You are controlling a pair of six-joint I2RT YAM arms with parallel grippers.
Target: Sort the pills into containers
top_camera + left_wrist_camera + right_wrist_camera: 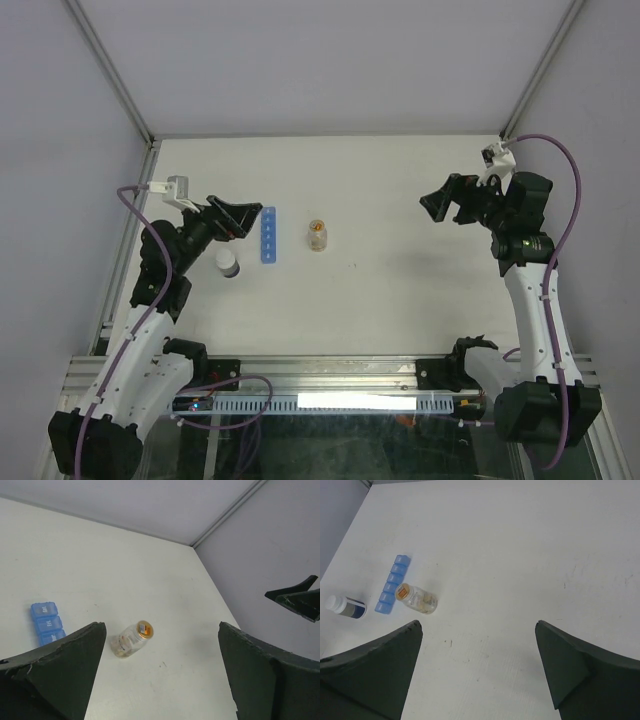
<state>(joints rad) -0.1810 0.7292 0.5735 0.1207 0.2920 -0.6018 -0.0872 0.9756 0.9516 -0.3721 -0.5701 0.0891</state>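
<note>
My left end effector point(250, 220) hangs released, its two dark fingers spread wide with nothing between them, just beside the far-left end of the containers point(268, 235). My right end effector point(440, 210) is also released and empty, and sits well apart on the right side of the white worktop point(400, 290). The containers are one narrow blue strip of small square compartments lying flat. Its long axis runs straight away from my bases toward the far wall, one short end nearest me and the other pointing away. In my left wrist view only a few compartments of the strip point(46, 624) show beside my left finger point(65, 675). Their lids look closed, and the markings on them are too small to read. Just to the right of the strip, not touching it, stands a small clear bottle point(318, 236) with an orange top. The pills point(425, 601) show as an orange-tan heap inside it. On the strip's left, nearer my bases, stands a small white-capped bottle point(228, 264), so the strip lies between the two bottles.
</note>
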